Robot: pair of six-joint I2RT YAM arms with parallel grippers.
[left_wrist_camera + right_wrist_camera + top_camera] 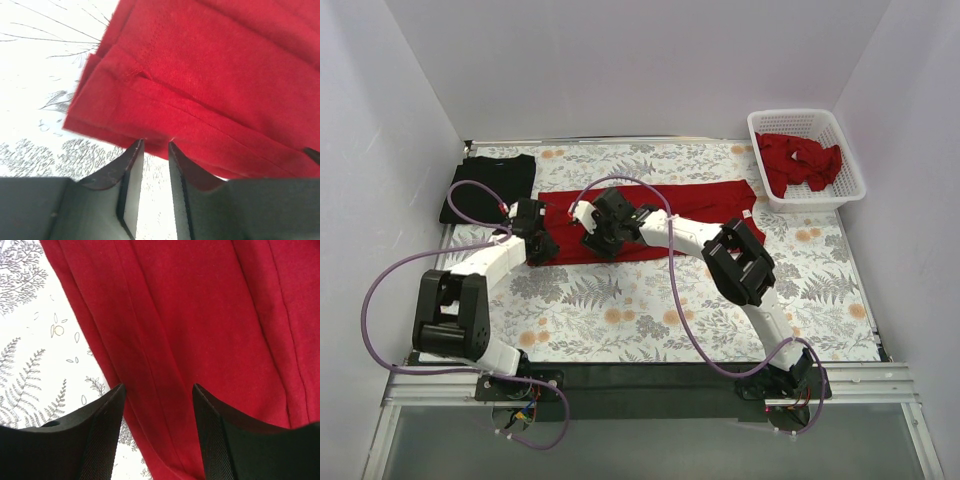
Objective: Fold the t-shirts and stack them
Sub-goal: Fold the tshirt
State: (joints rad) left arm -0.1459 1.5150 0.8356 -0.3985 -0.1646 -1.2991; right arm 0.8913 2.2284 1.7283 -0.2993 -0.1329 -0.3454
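Note:
A bright red t-shirt [700, 205] lies folded into a long strip across the middle of the floral table [650, 310]. My left gripper [542, 252] is at the strip's left near corner. In the left wrist view the jaws stand a narrow gap apart, and the gripper [155, 146] has its tips at the hem of the red cloth [210, 75], with bare table between them. My right gripper [597, 243] hovers over the strip's near edge. In the right wrist view it [159, 389] is about half open above the red cloth [200, 315]. A folded black t-shirt [490, 185] lies at the back left.
A white lattice basket [850, 190] at the back right holds crumpled red shirts [802, 160]. White walls close in the back and both sides. The arms' bases stand on the near edge.

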